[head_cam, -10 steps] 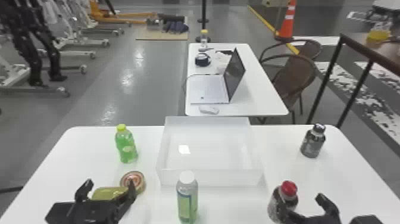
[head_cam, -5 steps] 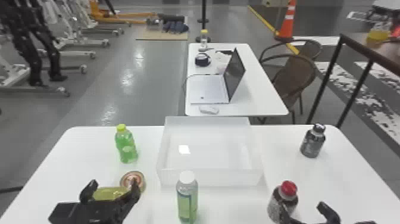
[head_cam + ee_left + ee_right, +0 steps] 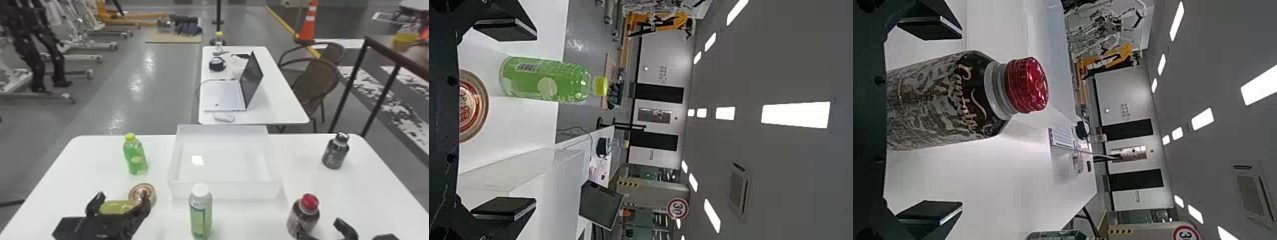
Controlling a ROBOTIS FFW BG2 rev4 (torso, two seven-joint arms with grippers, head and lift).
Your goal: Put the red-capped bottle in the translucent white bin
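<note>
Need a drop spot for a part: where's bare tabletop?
Bare table: between the translucent white bin and black-capped bottle; between the white-capped bottle and red-capped bottle. Crowded: near left, left gripper and round lid; near right, right gripper around the red-capped bottle.

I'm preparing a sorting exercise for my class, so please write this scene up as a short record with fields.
target: red-capped bottle, upright on the table
destination: bin, target still to go in
right end effector: fingers open, bottle not gripped
left end effector: fingers open, near the can
left of bin: green bottle
in front of bin: white-capped bottle
right of bin: black-capped bottle
background: laptop on another table
</note>
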